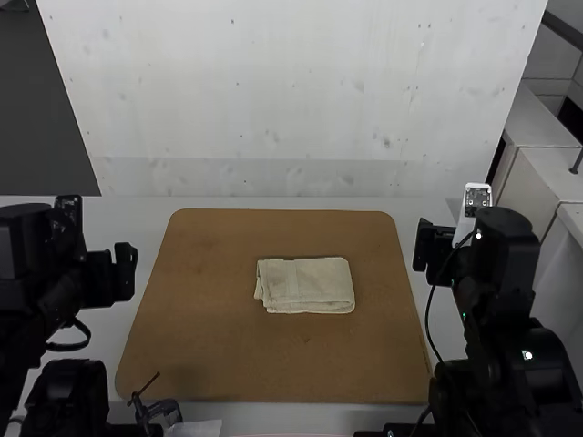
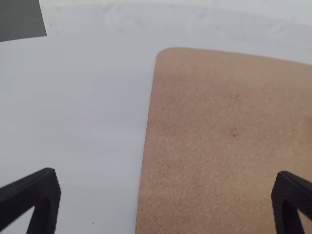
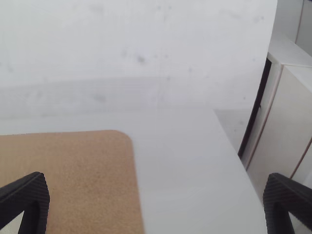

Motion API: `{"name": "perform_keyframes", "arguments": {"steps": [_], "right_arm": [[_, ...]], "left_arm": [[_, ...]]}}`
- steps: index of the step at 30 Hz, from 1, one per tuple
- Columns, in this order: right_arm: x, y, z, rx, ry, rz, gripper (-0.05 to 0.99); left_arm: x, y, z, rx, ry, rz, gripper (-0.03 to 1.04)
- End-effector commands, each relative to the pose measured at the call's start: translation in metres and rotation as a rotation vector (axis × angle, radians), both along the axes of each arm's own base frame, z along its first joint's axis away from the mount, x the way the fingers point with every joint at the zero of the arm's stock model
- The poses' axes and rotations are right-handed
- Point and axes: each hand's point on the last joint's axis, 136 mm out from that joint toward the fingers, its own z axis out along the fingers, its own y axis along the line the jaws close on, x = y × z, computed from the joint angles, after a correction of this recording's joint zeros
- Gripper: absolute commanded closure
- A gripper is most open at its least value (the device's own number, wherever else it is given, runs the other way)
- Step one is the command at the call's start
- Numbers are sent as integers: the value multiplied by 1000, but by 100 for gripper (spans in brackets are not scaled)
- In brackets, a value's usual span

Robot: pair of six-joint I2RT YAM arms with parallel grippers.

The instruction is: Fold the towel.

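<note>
In the high view, shows the towel [image 1: 310, 280] folded into a compact rectangle, lying near the middle of the brown board [image 1: 209, 337], with left gripper [image 1: 118, 264] and right gripper [image 1: 426, 250] to either side, well apart from it. In the left wrist view, shows left gripper [image 2: 166, 173] spread wide. In the right wrist view, shows right gripper [image 3: 156, 176] equally wide.

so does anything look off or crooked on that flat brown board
Only slightly: the folded cream cloth towel on the flat brown board has a layer poking out along its left edge, so that side looks uneven.
</note>
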Motion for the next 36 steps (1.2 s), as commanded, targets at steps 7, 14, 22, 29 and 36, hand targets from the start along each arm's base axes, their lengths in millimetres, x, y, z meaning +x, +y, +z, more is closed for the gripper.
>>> {"name": "perform_keyframes", "arguments": {"steps": [7,14,22,29,36], "right_arm": [[-22,0,-22,47,156,-7,-2],[-29,3,-28,78,198,4,-2],[-49,9,-42,126,304,24,-2],[-59,16,-49,150,359,56,-2],[-59,20,-49,151,362,84,-2]], "left_arm": [[-11,-2,-4,58,41,-43,4],[-11,-4,-5,52,42,-60,3],[-11,-4,-5,50,42,-56,3],[-11,-4,-5,50,42,-54,3],[-11,-2,-5,50,42,-45,3]]}}
